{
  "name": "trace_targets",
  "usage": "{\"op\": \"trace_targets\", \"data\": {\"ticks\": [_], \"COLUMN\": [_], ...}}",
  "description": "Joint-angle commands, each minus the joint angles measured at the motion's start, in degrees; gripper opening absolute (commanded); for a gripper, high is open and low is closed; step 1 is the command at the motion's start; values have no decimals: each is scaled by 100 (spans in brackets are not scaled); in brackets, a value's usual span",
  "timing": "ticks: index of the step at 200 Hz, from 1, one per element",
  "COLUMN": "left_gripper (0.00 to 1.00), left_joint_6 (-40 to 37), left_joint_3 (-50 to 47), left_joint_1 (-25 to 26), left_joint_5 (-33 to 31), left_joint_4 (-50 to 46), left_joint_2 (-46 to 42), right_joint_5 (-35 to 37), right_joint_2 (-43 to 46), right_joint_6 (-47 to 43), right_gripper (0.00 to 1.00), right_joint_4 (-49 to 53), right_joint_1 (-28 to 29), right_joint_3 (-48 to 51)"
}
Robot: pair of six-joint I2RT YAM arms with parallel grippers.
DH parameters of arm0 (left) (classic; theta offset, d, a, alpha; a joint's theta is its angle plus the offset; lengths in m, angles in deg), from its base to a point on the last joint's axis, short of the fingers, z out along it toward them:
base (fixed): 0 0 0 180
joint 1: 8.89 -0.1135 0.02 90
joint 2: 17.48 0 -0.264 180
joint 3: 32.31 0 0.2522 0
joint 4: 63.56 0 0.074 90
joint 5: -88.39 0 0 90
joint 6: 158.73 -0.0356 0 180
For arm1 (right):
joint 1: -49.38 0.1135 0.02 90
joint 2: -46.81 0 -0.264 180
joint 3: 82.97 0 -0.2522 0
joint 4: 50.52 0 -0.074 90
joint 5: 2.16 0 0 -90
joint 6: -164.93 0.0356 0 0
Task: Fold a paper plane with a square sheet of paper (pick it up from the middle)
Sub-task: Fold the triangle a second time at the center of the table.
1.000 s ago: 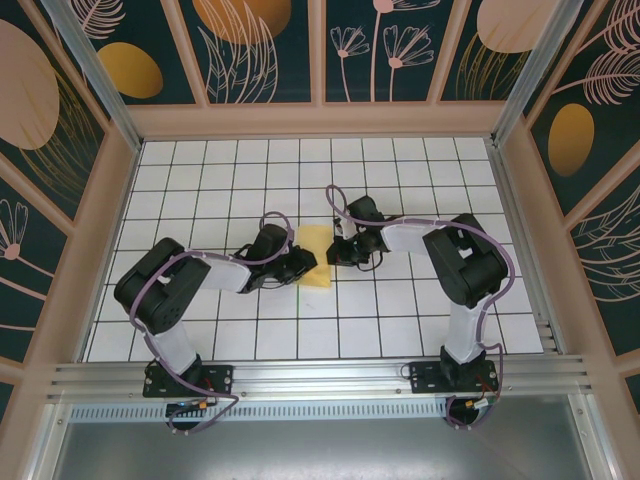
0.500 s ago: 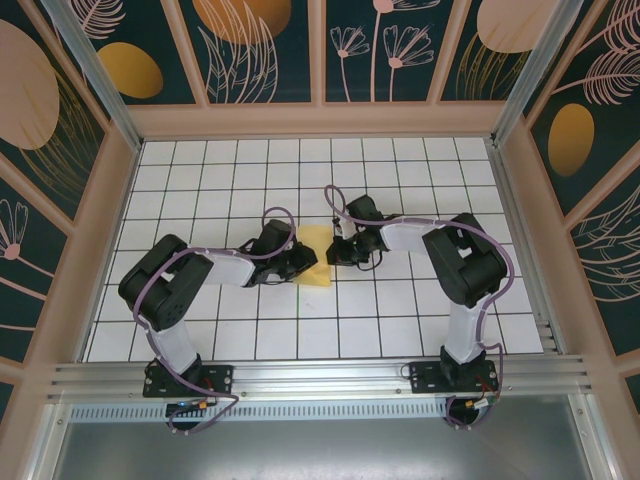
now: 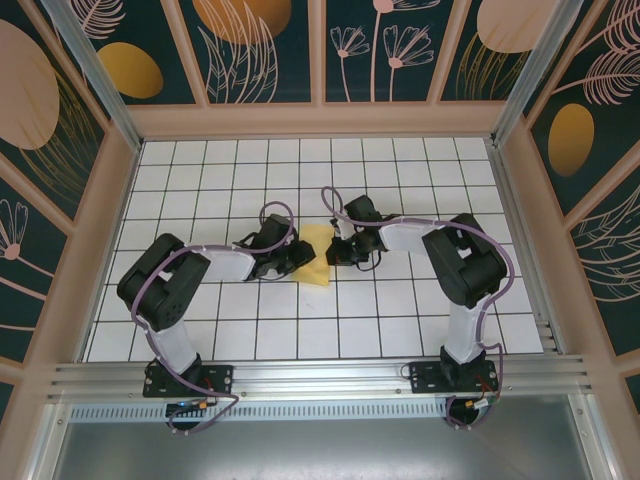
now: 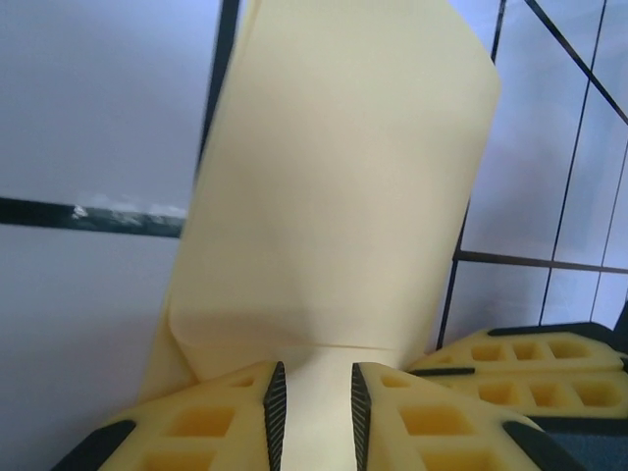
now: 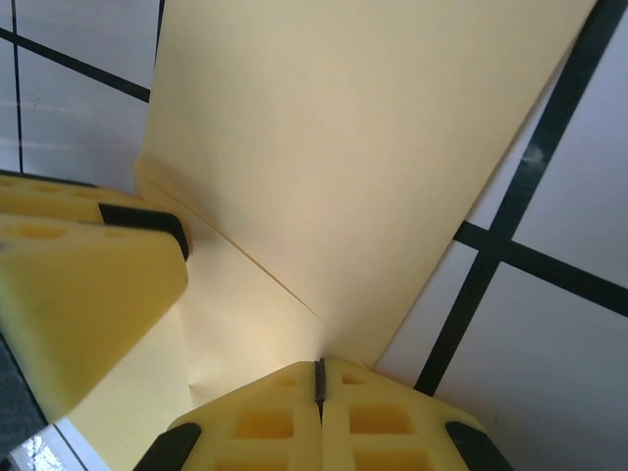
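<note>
**No readable text**

No text, label, brand, number or sign can be read. The paper (image 3: 316,262) is plain pale yellow with no print. The floor (image 3: 400,330) around the paper has only black grid lines. The walls (image 3: 260,50) beyond the paper have only leaf and flower art.

Top cam is mounted high up behind the arm bases, looking down on the whole gridded desk (image 3: 200,330) from far off. The wrist cams sit right behind the left gripper (image 4: 317,391) and the right gripper (image 5: 319,378), peering forward past the fingertips, super close to the surface. All three share the sheet of paper (image 3: 316,258) mid-desk, and each wrist cam catches the other gripper at its edge.
</note>
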Motion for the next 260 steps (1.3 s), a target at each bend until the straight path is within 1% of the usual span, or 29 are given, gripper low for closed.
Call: {"op": "trace_targets", "data": {"ticks": [1,57,83,86,96,120,136,156,162,186,213,260], "left_gripper": [30,33,35,35,35,31,28,23,22,17,13,10], "left_joint_6": [-277,-581,-808,-836,-932,-905,-836,-805,-805,-778,-701,-554], "left_joint_3": [93,257,197,187,155,48,45,155,190,273,257,55], "left_joint_1": [-199,-387,-374,-373,-348,-253,-176,-90,-71,-40,-39,-36], "left_joint_5": [-446,-477,-313,-288,-200,148,371,440,462,426,248,24], "left_joint_4": [-529,-742,-567,-549,-509,-260,-87,-63,-87,-146,-235,-331], "left_joint_2": [44,17,-356,-535,-722,-789,-621,-422,-213,56,307,352], "right_joint_5": [1084,1128,1087,1080,1046,1021,1014,997,981,913,808,493], "right_joint_2": [-382,-321,-318,-316,-313,-326,-318,-329,-323,-322,-329,-105], "right_joint_6": [-234,-227,-182,-169,-150,-137,-115,-96,-89,-76,-41,21], "right_gripper": [5,5,5,5,5,5,5,5,5,5,5,6], "right_joint_4": [592,578,544,537,528,528,521,501,493,469,445,360], "right_joint_1": [20,15,20,15,15,14,15,16,23,23,16,19], "right_joint_3": [224,253,241,242,238,224,231,226,224,195,123,-33]}}
